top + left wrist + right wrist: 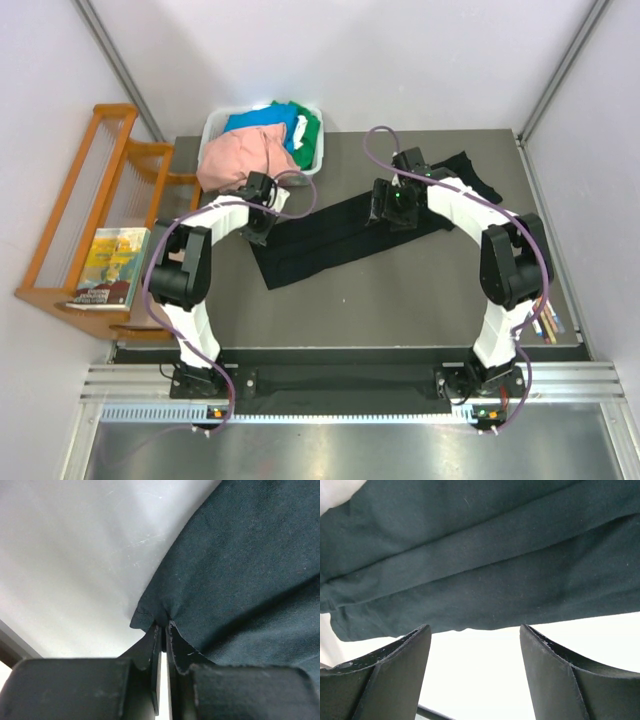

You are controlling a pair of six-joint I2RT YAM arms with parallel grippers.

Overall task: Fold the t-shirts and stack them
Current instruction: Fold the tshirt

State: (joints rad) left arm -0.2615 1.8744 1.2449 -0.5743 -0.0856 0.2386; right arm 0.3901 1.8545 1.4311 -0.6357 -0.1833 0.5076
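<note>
Progress check from us: early days, we'd say. The black t-shirt (340,240) lies on the tabletop (400,310) as a long narrow band, running diagonally from in front of the left arm towards the far right corner. It looks to us like the lengthwise folding is in, but it's nowhere near a compact packet.

The left end effector (163,627) is pressed together on a hemmed corner at the band's left end, and the wrist view shows the cloth puckering right where it's pinched. The right end effector (475,635) is spread wide over the middle of the band with nothing between its fingers. The shirt's edge sits just beyond the tips.

Our guess is that the right end effector goes to the far right end of the band next.

Plenty left after that. The salmon-pink shirt (240,160) is spilling over the front of the white bin (212,130) at the back, with the blue shirt (262,120) and the green shirt (307,130) bunched inside. No stack anywhere on the tabletop yet.
</note>
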